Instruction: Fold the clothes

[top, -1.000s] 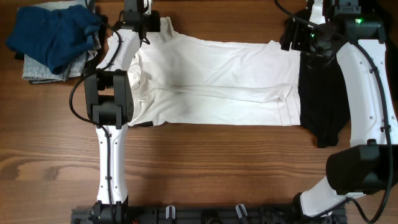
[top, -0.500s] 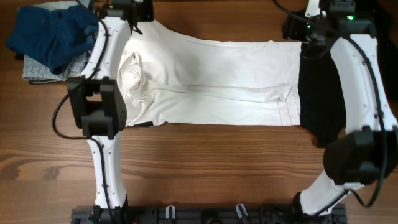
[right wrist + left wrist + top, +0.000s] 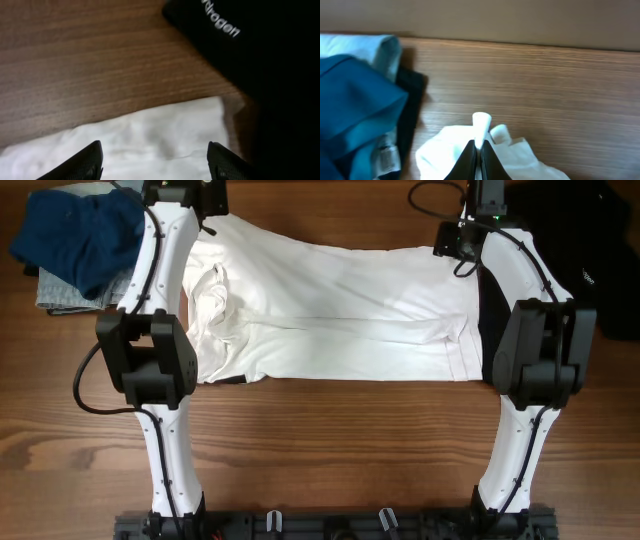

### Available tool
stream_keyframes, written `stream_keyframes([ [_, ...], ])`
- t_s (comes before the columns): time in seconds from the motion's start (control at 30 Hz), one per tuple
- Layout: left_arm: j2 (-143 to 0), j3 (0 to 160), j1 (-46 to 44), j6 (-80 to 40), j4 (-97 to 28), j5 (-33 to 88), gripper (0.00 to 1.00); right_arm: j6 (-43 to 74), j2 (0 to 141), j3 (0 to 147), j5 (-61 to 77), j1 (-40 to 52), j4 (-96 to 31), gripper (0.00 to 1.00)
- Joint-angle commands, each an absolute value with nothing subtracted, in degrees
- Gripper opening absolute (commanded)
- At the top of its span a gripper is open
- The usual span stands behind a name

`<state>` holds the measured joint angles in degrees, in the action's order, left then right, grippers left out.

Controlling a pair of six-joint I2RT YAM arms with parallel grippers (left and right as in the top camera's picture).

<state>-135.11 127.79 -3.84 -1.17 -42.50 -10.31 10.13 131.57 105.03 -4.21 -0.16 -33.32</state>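
Note:
A white garment lies spread across the middle of the table, folded lengthwise. My left gripper is shut on a pinch of its white cloth at the far left corner; in the overhead view it is at the far edge. My right gripper is open above the white garment's far right corner, and shows in the overhead view.
A blue garment lies on a folded pile at the far left; it also shows in the left wrist view. A black garment with white lettering lies at the far right.
Both arms moved to the left. The left gripper lifted the white garment's left corner and drew it to the left. The right gripper moved down toward the right corner and partly closed. The black garment stayed in place.

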Motion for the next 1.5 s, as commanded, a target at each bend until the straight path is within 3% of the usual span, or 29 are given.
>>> stream_keyframes([
  [0.0, -134.67, 128.29, -1.56, -3.49, -42.81, -12.27, 0.04, 10.96, 132.81, 105.65, -6.5, -0.62, -32.53, 0.68],
  [0.43, -134.67, 128.29, -1.76, -3.46, -43.22, -10.52, 0.04, 10.55, 141.16, 105.65, -3.44, -0.75, -21.69, 0.58],
  [0.53, -134.67, 128.29, -1.76, -3.49, -43.64, -10.52, 0.04, 10.87, 141.71, 105.65, -2.55, -0.36, -19.88, 0.41],
  [0.67, -134.67, 128.29, -1.76, -3.51, -43.99, -10.52, 0.04, 10.98, 141.56, 105.8, -2.63, -0.05, -19.77, 0.04],
  [0.87, -133.75, 128.29, -1.69, -3.49, -45.63, -10.55, 0.04, 8.99, 134.72, 109.23, -3.38, -0.67, -26.02, 0.04],
  [1.0, -128.27, 128.29, -1.69, -3.49, -50.85, -10.52, 0.04, 6.59, 125.45, 112.29, -2.87, -1.67, -40.58, 0.05],
  [1.23, -121.91, 128.29, -1.69, -3.53, -71.22, -9.3, 0.04, 4.67, 118.48, 112.29, 1.8, -2.31, -60.82, 0.04],
  [1.47, -121.93, 127.26, -1.74, -3.53, -89.71, -0.21, 0.04, 4.89, 118.61, 112.01, 4.58, -2.35, -76.42, 0.04],
])
